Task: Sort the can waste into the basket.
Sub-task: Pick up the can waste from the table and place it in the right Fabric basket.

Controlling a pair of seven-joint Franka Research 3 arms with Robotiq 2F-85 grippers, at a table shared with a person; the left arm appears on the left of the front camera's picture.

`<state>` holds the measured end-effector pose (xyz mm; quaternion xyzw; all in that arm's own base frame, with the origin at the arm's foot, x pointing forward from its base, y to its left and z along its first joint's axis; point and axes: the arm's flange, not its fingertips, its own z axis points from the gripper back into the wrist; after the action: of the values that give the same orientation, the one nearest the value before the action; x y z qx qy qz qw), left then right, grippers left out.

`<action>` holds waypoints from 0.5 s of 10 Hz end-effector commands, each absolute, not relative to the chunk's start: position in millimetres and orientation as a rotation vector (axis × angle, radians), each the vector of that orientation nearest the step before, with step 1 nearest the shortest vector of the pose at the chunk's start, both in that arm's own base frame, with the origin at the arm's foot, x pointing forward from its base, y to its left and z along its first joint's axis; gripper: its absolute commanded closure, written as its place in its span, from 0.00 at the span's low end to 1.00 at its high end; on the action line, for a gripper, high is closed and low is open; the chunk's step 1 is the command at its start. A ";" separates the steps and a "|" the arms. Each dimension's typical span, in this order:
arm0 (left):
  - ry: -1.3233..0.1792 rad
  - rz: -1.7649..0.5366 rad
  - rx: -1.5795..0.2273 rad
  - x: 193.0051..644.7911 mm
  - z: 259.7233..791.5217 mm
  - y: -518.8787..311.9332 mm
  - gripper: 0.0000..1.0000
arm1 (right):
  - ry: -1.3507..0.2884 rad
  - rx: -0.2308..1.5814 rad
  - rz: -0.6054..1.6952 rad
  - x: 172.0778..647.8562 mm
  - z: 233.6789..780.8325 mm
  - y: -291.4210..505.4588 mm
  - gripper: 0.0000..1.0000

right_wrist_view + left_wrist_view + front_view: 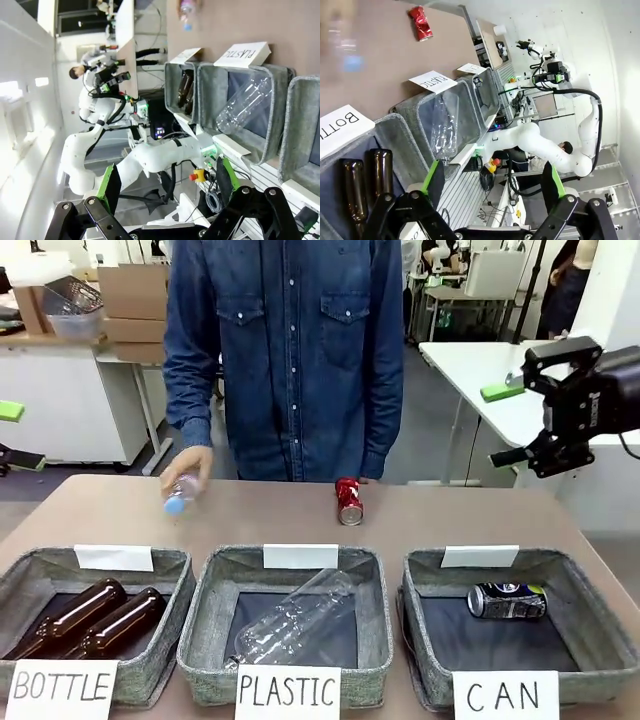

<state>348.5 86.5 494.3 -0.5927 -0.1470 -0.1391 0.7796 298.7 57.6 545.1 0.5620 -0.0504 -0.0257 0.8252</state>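
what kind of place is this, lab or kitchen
Probably a robotics lab: a white robot arm, three signed sorting baskets on a table, and work benches and cardboard boxes behind the person.

One can in the basket, one out on the tabletop.
The black-blue can with silver ends lies on its side on the dark lining of the grey woven basket, toward its far part. This basket is the rightmost of the near row (blank white tag on its far rim, handwritten "CAN" sign at its near edge). The red can, dented and crumpled, lies on its side on the tabletop, well beyond the baskets near the far middle.
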 end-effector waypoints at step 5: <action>-0.314 -0.317 -1.287 345.8 494.3 88.4 0.00 | -0.325 0.481 -0.025 378.9 536.0 105.1 0.00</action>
<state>348.4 86.8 493.5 -0.5935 -0.1459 -0.1383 0.7793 338.7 100.2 542.9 0.3825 -0.1151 0.0163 0.9166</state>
